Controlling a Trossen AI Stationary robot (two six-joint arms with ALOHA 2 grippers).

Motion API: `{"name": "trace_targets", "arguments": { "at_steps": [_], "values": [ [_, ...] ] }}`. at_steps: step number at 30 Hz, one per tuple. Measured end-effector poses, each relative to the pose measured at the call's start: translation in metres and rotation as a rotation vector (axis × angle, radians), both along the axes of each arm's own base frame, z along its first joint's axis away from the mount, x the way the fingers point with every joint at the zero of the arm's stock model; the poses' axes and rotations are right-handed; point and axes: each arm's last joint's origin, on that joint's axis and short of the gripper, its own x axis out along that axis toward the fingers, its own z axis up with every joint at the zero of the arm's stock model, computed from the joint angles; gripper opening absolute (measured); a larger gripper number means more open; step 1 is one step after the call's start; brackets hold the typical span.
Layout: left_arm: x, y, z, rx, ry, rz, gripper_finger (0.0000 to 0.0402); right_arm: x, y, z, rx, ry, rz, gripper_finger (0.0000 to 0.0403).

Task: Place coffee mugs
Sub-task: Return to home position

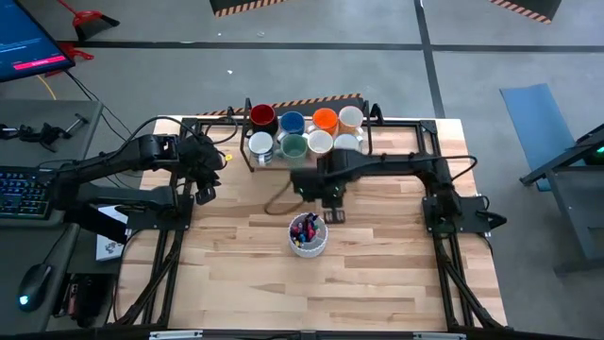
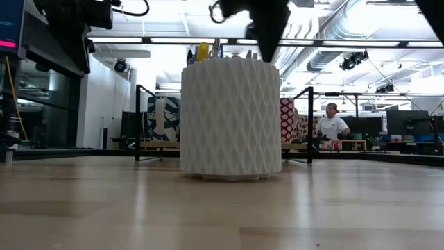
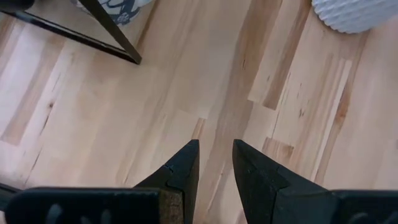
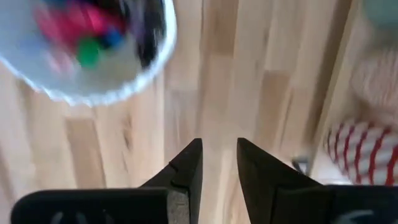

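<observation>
**A:** From above, where were your mugs?

**B:** All the mugs point(image 1: 325, 120) sat in the rack point(image 1: 371, 127) at the table's far edge. They made two rows running left to right, and the right arm hid part of one white mug. Your right gripper point(image 1: 334, 212) hung just on the near side of the rack, with the pen cup point(image 1: 308, 236) close on its other side. Your left gripper point(image 1: 204, 194) waited off the rack's left end.

**A:** And level with the table?

**B:** The pen cup filled the middle. You saw only slivers of mugs behind it, and a person point(image 2: 331, 125) far back in the room.

**A:** What did the left wrist show?

**B:** Its fingers were drawn nearly together on nothing, over bare wood.

**A:** And the right wrist?

**B:** It looked the same: a slim gap and nothing gripped. The pen cup sat on one side and a red-striped mug on the other.

**A:** So what did the retreat turn on?

**B:** The right arm was the nearer to the mugs, which lay beyond its gripper. I judged it should lift first, then draw back clear of the pen cup.
</observation>
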Motion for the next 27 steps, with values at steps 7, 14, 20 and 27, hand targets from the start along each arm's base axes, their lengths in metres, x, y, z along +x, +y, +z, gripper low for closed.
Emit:
{"name": "trace_targets", "arguments": {
  "at_steps": [7, 14, 20, 27],
  "values": [
    [0.000, 0.000, 0.000, -0.001, -0.001, 0.007, 0.0088, -0.054, 0.016, -0.016, -0.097, -0.036, -0.109, 0.0075],
    [0.000, 0.000, 0.000, -0.001, -0.001, 0.007, 0.0088, -0.107, 0.032, -0.044, 0.065, -0.353, -0.099, 0.0075],
    [0.000, 0.000, 0.000, 0.000, -0.001, 0.006, 0.0088, -0.146, 0.043, -0.080, 0.134, -0.577, -0.003, 0.0075],
    [0.000, 0.000, 0.000, -0.001, -0.001, 0.007, 0.0088, -0.183, 0.033, -0.106, 0.189, -0.902, 0.043, 0.0075]
  ]
}}
